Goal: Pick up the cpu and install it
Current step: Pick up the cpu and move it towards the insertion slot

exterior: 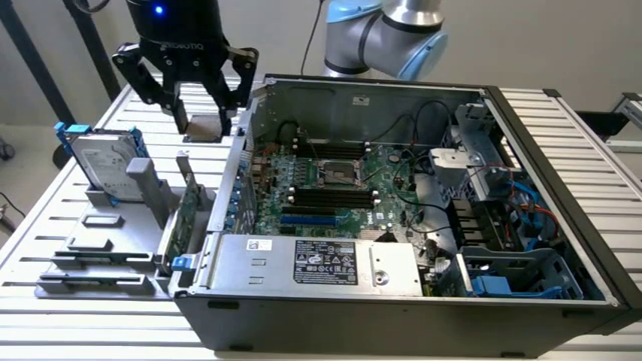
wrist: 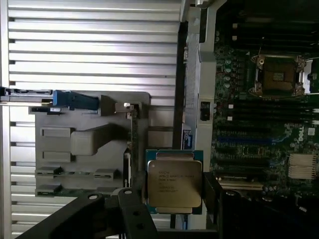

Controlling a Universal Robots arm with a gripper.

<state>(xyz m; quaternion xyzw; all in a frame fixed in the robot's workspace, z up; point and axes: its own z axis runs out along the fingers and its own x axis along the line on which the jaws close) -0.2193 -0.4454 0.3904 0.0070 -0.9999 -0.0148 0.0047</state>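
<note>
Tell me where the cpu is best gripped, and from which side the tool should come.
Probably by two opposite side edges, coming straight down from above. The cpu is a thin flat square lying lid-up, so only its edges offer parallel faces and the underside stays untouched. The tool holds it this way, above the table.

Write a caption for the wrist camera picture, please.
Jaws holding the silver cpu near the open computer.

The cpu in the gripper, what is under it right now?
The cpu, held in the gripper, hangs over the slatted table beside the computer case wall. The spot straight beneath is covered by the chip.
</note>
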